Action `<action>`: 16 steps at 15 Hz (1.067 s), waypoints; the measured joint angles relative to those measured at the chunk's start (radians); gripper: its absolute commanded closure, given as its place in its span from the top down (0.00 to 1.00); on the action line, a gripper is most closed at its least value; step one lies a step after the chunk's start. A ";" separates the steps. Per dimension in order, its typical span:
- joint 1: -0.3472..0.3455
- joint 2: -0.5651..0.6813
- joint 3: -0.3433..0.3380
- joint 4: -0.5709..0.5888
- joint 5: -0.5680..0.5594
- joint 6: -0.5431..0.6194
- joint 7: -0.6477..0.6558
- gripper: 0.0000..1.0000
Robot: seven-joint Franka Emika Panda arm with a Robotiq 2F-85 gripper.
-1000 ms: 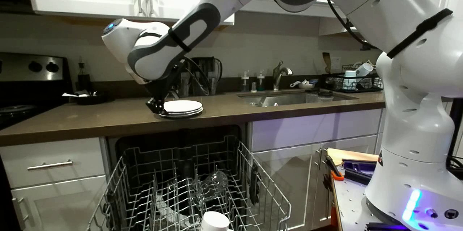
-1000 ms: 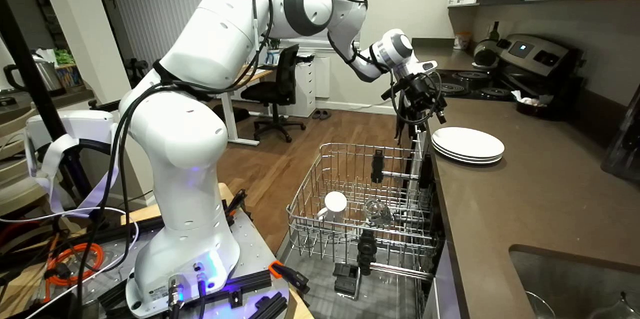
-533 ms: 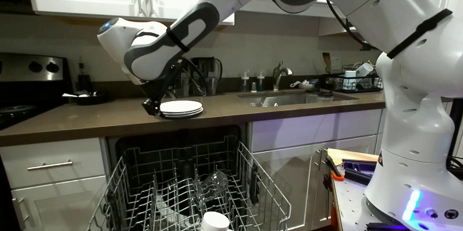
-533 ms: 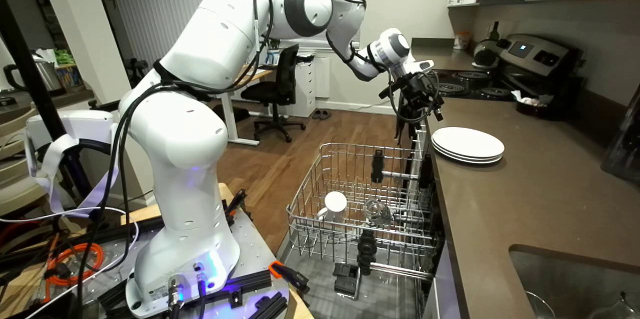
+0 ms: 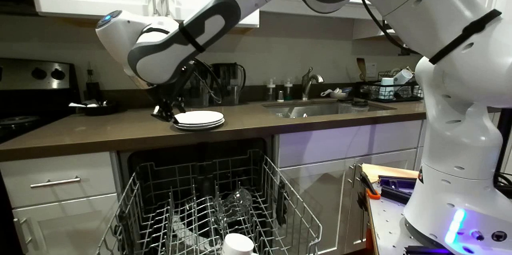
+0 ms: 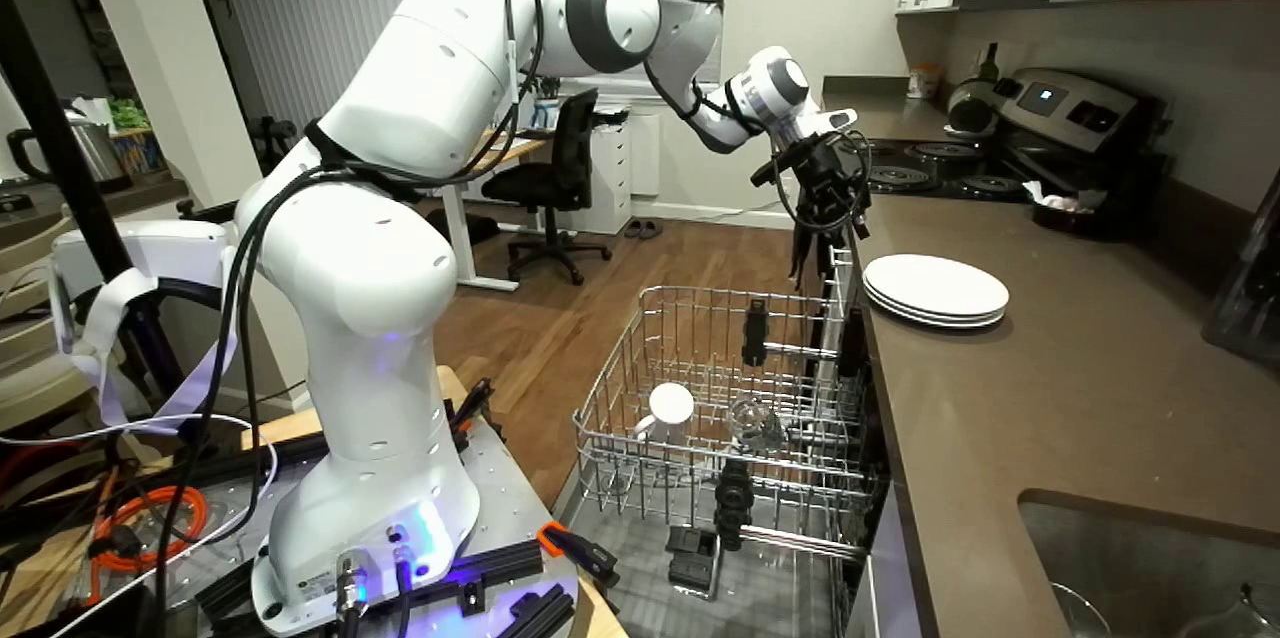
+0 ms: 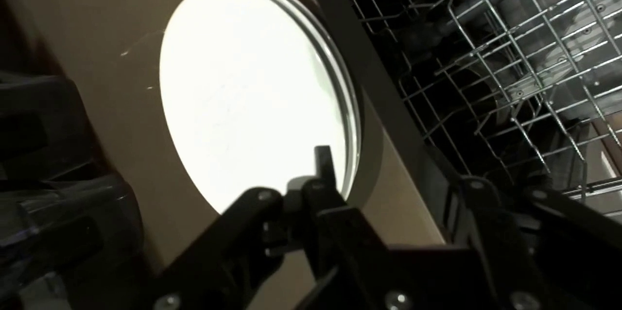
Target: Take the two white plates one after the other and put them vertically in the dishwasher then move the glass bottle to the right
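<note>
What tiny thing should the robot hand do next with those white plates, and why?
I'd probably ease the gripper in until its jaws straddle the rim of the top white plate: they stand open right by the stack, which lies flat on the counter, and no grip on the rim shows.

Glossy plates (image 7: 252, 86), metal dishwasher rack (image 6: 690, 290), smooth countertop (image 6: 1100, 388)

I'm scanning all three views and I'm not reading any text, label or number; the small display (image 6: 1042, 98) on the stove (image 6: 965, 168) is glowing, but I'm making out no characters.
</note>
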 measured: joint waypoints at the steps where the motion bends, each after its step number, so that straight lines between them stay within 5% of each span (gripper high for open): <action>1: -0.001 0.000 -0.005 0.000 -0.001 0.000 -0.002 0.39; 4: -0.014 0.000 -0.015 0.000 -0.001 0.000 -0.011 0.54; 9: -0.039 0.007 -0.017 0.000 -0.001 0.016 -0.024 0.55; 15: -0.040 0.020 -0.014 0.000 0.000 0.050 -0.030 0.28; 16: -0.040 0.022 -0.014 0.000 0.000 0.053 -0.031 0.32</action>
